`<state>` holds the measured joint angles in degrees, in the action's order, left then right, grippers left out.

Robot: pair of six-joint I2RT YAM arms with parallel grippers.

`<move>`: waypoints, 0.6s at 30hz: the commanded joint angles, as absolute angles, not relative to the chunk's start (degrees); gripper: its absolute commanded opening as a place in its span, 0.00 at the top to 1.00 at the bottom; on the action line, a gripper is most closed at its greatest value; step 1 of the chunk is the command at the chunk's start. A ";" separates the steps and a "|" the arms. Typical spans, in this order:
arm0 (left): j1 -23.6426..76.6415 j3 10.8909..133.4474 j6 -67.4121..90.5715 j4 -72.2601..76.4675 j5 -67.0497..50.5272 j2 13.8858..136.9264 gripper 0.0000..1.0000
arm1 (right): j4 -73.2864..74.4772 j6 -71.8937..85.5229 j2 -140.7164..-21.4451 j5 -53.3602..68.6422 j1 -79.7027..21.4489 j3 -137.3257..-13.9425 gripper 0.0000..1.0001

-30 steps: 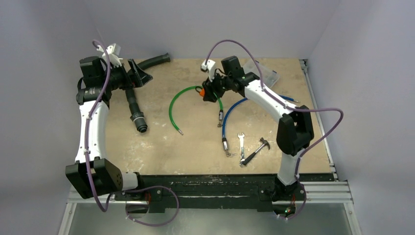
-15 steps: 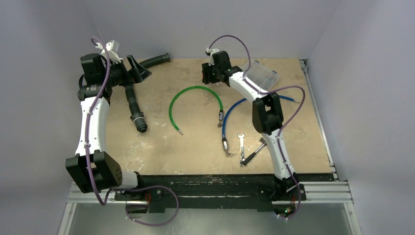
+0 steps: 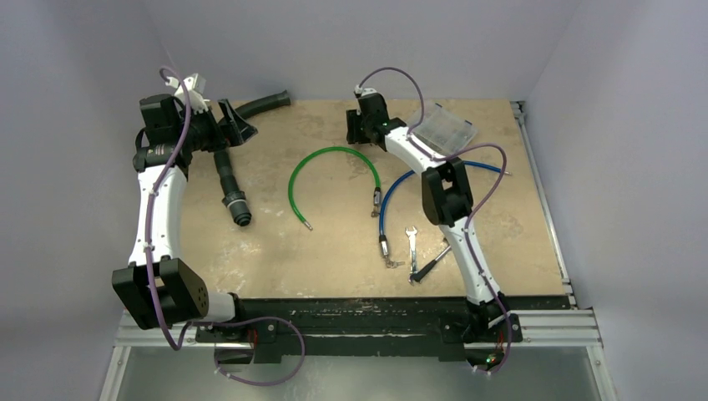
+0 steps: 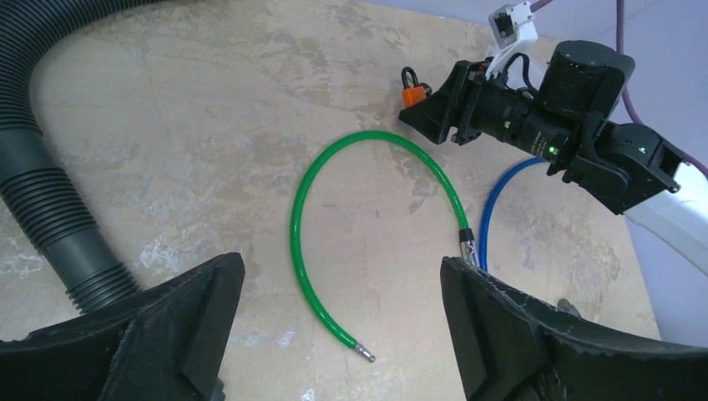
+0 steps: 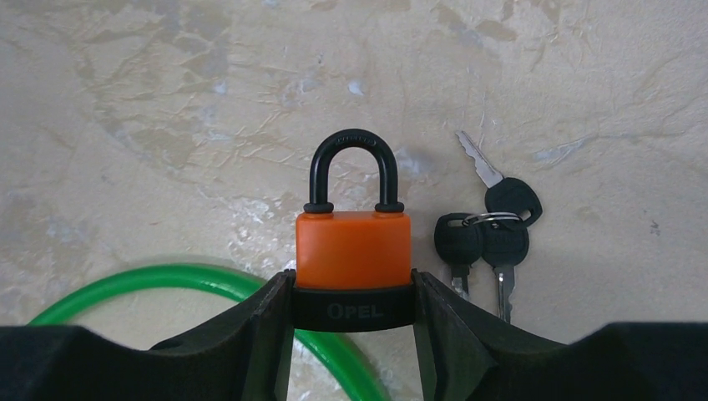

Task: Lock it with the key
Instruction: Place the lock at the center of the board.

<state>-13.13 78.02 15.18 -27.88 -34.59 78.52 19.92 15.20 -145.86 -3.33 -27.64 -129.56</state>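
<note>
Right wrist view: the right gripper (image 5: 352,288) holds an orange padlock (image 5: 352,246) by its black base, which bears the word OPEL. One finger presses on each side of the base. The black shackle (image 5: 351,142) points away from the camera, and both of its legs meet the top of the body. Whether it is latched cannot be told, and the keyway is not visible. A bunch of black-headed keys (image 5: 488,230) lies flat on the table (image 5: 167,83) just beside the padlock, on its right, apart from it and from both fingers. A green hose (image 5: 167,276) curves across the lower left, under the gripper.

Left wrist view: the left gripper (image 4: 338,267) is spread wide with nothing between its fingers. It hangs over the table beside a black corrugated hose (image 4: 42,209) and is well apart from the padlock. A blue hose (image 4: 501,180) lies next to one end of the green hose.

Top external view: the padlock hand is at the far middle of the table, near a clear plastic box (image 3: 447,127). A wrench (image 3: 411,238) and a hammer (image 3: 430,266) lie towards the near edge.

Progress, as a judgement: only the first step is done, namely securing the padlock in a firm grip. No key has been picked up yet. What appears to remain is taking a key from the bunch, probably with the free left gripper, then seating it in the keyway and turning it. The keys lie flat and close together, so picking out one key may be awkward.
</note>
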 commanded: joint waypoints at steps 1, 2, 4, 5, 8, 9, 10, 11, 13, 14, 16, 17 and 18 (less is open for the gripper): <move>-13.72 77.47 13.82 -27.45 -34.29 77.05 0.06 | 14.60 16.52 -146.28 -5.16 -27.83 -133.80 0.92; -13.77 77.29 13.74 -27.57 -34.36 77.00 0.06 | 14.24 16.45 -146.47 -5.52 -27.92 -133.85 0.89; -13.72 77.15 13.67 -27.78 -34.45 76.91 0.06 | 13.58 16.21 -146.87 -5.71 -28.09 -133.93 0.80; -13.79 77.13 13.63 -27.88 -34.44 76.95 0.06 | 13.39 16.18 -147.05 -5.73 -28.12 -134.13 0.74; -13.78 77.00 13.38 -28.25 -34.50 76.74 0.06 | 13.45 16.31 -147.16 -5.65 -28.29 -134.73 0.52; -13.77 76.99 13.30 -28.29 -34.68 76.78 0.06 | 13.51 16.34 -146.87 -5.44 -28.34 -134.63 0.48; -13.80 77.00 13.12 -28.26 -34.79 76.81 0.06 | 13.68 16.50 -146.42 -5.18 -28.45 -134.43 0.44; -13.75 76.92 13.02 -28.04 -34.85 76.90 0.06 | 13.66 16.59 -145.70 -4.67 -28.47 -134.06 0.38; -13.73 77.00 12.84 -27.88 -35.17 77.11 0.05 | 13.66 16.96 -143.93 -2.91 -28.47 -133.15 0.28; -13.79 76.95 12.77 -27.56 -35.42 77.29 0.05 | 13.65 16.92 -142.83 -1.44 -28.45 -132.58 0.24; -13.77 76.75 12.76 -26.84 -36.01 77.71 0.05 | 13.61 16.60 -140.24 1.23 -28.48 -131.30 0.17; -13.72 76.61 12.70 -26.50 -36.34 77.88 0.05 | 13.54 16.14 -138.64 2.02 -28.48 -130.24 0.16; -13.79 76.37 12.46 -26.12 -36.64 77.99 0.05 | 13.62 15.60 -136.82 2.83 -28.48 -128.97 0.16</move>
<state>-13.13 76.97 13.87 -28.71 -34.59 78.48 16.69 16.27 -147.48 -1.74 -28.12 -130.61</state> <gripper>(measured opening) 0.949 0.824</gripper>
